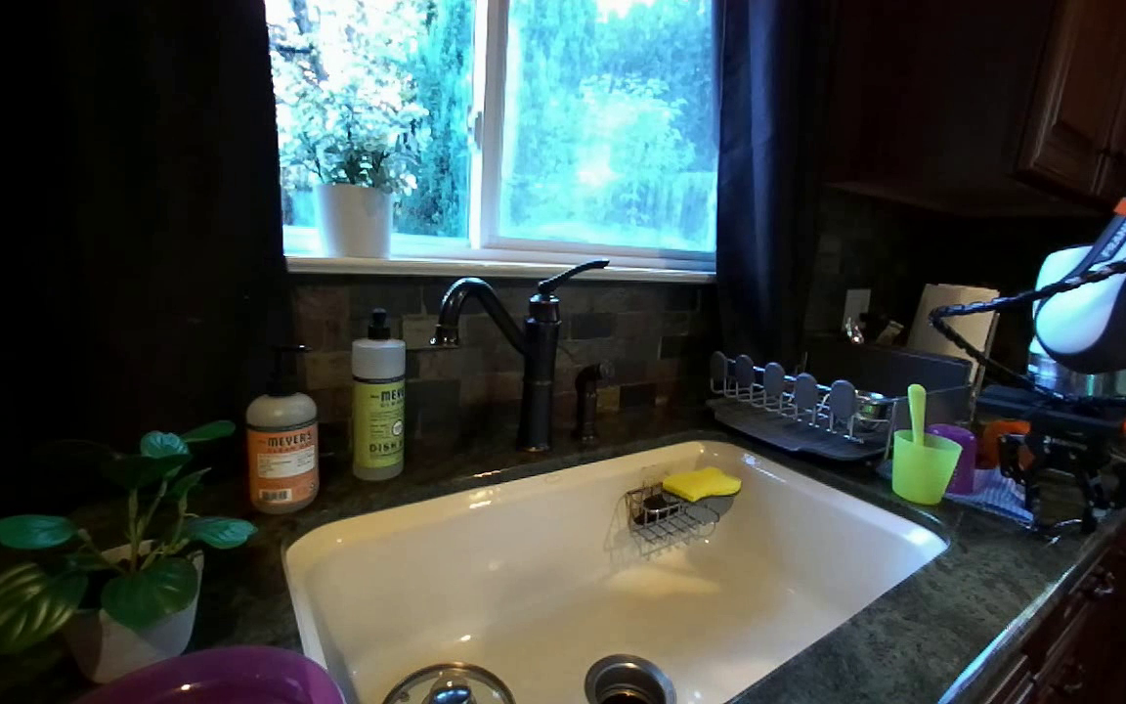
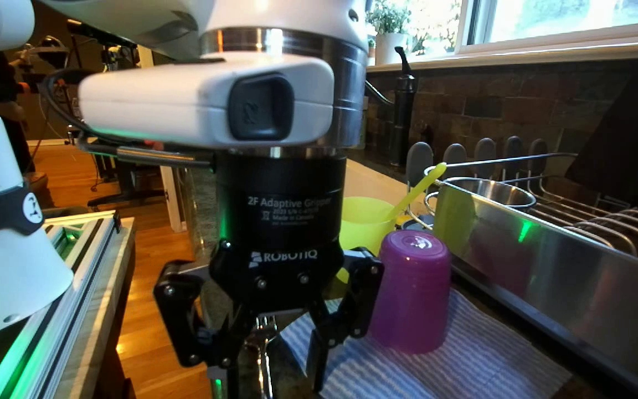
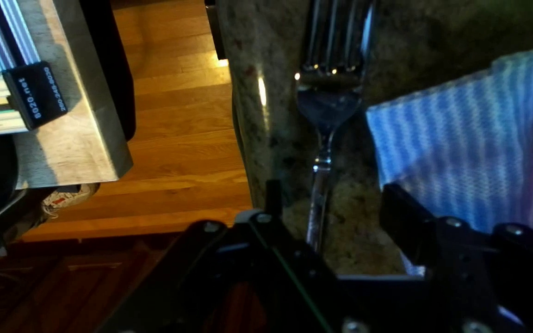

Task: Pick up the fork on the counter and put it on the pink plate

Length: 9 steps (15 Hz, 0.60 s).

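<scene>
While its two jaws stand apart, the end effector (image 3: 331, 189) hangs over the fork (image 3: 323, 157), whose handle shows between them in the wrist view. The fork lies on the dark surface (image 3: 273, 162), tines at the far end, just left of a striped cloth (image 3: 456, 143) bearing an upturned purple cup (image 2: 410, 296). In an exterior view, the pink plate (image 1: 231, 677), partly cut off, is at the near left, just in front of a potted plant (image 1: 148, 590).
</scene>
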Motion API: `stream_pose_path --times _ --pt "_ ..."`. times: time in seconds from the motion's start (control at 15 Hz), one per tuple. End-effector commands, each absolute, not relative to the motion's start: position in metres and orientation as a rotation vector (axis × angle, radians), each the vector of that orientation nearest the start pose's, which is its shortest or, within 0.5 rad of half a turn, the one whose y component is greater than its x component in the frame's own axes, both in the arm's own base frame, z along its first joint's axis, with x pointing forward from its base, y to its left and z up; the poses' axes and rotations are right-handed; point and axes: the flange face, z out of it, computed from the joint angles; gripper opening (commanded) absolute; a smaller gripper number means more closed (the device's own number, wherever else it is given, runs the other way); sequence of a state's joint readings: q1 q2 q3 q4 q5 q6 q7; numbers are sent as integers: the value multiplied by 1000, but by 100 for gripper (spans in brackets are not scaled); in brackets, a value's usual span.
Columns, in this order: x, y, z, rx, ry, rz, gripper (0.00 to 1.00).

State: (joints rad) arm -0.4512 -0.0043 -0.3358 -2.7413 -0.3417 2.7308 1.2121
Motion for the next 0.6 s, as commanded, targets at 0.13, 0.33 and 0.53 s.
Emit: stream_pose_path --times 0.13,0.33,0.53 --pt "292 -260 210 -2133 2446 -57 11" --pt "294 -265 212 -2111 2460 -58 0" --pt "289 -264 218 -2094 2465 -78 2"
